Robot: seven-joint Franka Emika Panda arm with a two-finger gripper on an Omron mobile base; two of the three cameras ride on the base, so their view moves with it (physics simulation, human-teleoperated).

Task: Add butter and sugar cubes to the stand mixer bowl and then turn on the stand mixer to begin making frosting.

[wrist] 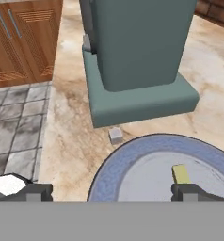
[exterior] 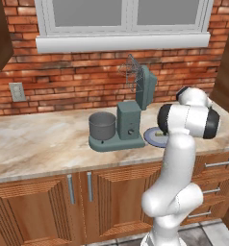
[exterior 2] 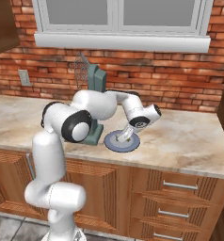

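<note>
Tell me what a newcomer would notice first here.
The teal stand mixer stands on the marble counter against the brick wall, head tipped up, with a dark grey bowl on its base. Beside it, the open gripper hangs over a blue-grey plate holding a yellow butter piece; a small grey cube lies nearby.

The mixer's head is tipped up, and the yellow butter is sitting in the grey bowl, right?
Not quite. In the hand view the butter lies on the blue-grey plate, not in the bowl. The stand mixer head is tipped up, as you said.
</note>
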